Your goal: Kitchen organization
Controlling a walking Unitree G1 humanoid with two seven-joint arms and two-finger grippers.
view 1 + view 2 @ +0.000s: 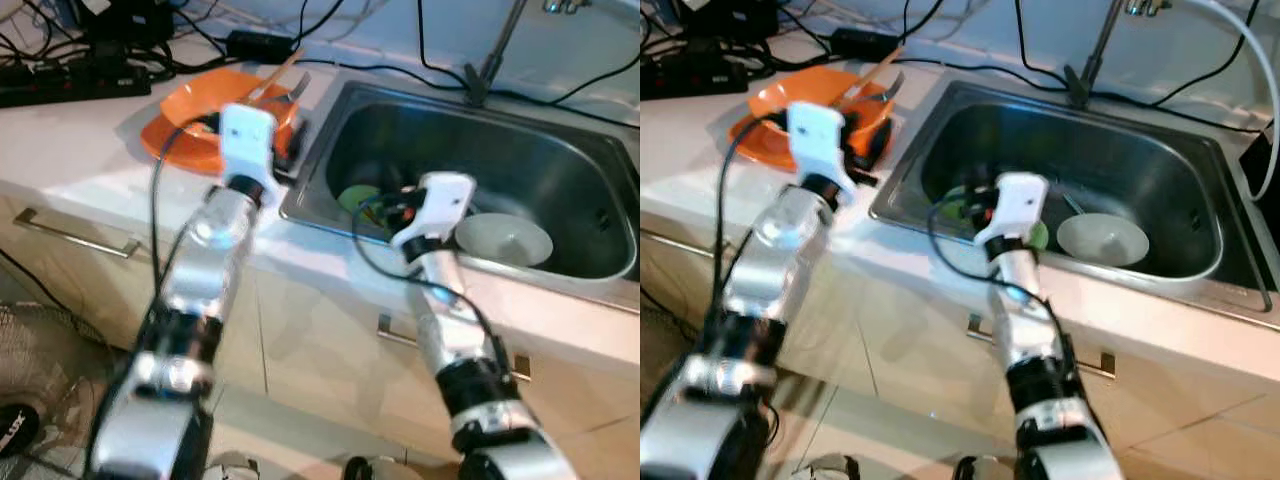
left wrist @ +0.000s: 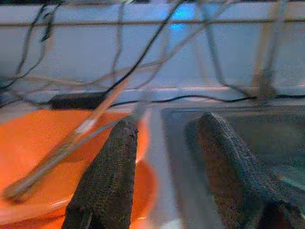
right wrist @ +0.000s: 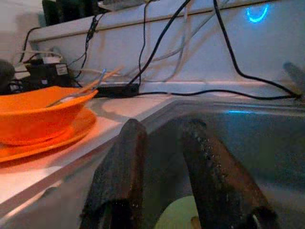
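An orange bowl [image 1: 200, 100] sits on an orange plate [image 1: 165, 140] on the counter left of the steel sink [image 1: 520, 160]. A wooden stick and a metal utensil [image 1: 275, 80] lean in the bowl. My left gripper [image 1: 285, 150] hovers open at the bowl's right edge, between the bowl and the sink rim; its wrist view has the bowl [image 2: 38, 143] beside one finger [image 2: 116, 167]. My right gripper [image 1: 385, 205] is open and empty over the sink's front left, well above a pale green item [image 3: 178, 214]. A white dish [image 1: 505, 240] lies in the basin to its right.
A black power strip [image 1: 70, 80], an adapter [image 1: 260, 42] and loose cables run along the back of the counter. The faucet stem [image 1: 490, 60] rises behind the sink. Drawer handles [image 1: 75, 235] line the cabinet front, and a fan [image 1: 30, 380] stands on the floor at the left.
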